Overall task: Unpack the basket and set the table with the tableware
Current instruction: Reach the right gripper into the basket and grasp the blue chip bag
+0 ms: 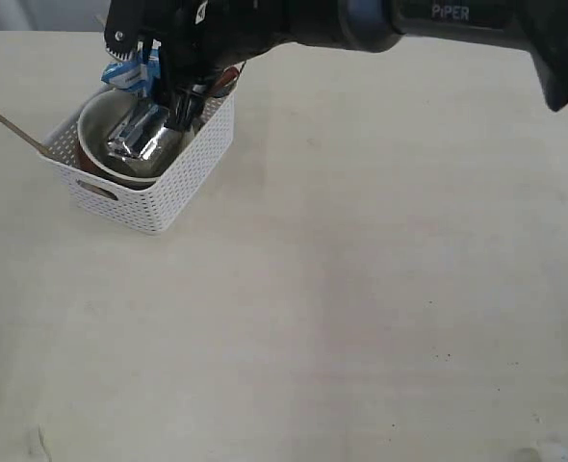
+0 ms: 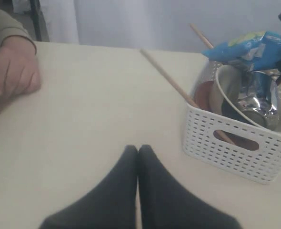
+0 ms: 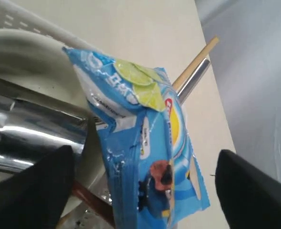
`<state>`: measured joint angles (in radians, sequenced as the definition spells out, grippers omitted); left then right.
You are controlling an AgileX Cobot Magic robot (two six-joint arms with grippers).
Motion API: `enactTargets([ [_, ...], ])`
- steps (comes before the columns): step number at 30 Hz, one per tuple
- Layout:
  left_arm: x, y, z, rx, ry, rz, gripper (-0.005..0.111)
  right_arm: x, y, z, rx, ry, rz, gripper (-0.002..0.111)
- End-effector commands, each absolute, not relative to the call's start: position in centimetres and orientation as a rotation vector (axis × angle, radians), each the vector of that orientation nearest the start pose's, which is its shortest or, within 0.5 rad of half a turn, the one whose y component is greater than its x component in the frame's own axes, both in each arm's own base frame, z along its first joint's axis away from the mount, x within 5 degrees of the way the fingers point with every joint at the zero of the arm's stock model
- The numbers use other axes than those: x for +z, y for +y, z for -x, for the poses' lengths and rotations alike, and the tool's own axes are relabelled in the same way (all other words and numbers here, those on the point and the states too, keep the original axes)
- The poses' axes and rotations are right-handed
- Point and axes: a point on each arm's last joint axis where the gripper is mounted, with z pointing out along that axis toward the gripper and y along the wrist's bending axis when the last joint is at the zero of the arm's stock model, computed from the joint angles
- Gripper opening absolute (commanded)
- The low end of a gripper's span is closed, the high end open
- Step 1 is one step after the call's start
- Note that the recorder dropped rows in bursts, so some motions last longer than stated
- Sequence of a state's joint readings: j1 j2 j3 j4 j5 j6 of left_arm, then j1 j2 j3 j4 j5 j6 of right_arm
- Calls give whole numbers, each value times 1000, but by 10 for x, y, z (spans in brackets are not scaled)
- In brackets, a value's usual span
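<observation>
Right fingers (image 3: 35,186) spread wide, straddling blue crinkled snack packet (image 3: 140,143), no contact visible. Beneath them: white perforated plastic basket (image 1: 159,197) on pale cream table (image 1: 361,289), holding cream bowl (image 1: 93,123) with shiny steel cup (image 1: 142,135) tilted inside. Left fingers (image 2: 121,191) pressed shut above table, basket near, apart.

Right arm (image 1: 438,19): white lettering "PIPER" is showing on its black casing.
Blue snack packet (image 3: 140,138), sticking up from the basket (image 1: 159,197): print is blurring out, nothing is reading clearly.
</observation>
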<state>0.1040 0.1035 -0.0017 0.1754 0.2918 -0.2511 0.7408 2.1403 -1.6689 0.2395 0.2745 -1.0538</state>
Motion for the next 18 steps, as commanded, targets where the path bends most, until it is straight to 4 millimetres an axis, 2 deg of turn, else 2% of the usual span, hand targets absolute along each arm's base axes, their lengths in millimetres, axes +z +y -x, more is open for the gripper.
enactTargets([
  [1,182,11,-60,70,1857,204,0,209,341,-366,12,1539,1591,67],
  [5,182,11,-60,70,1857,204,0,204,341,-367,13,1545,1597,56],
  [11,182,11,-60,70,1857,204,0,204,341,-366,14,1546,1599,48],
  [18,182,11,-60,66,1857,209,0,204,341,-366,15,1549,1596,17],
])
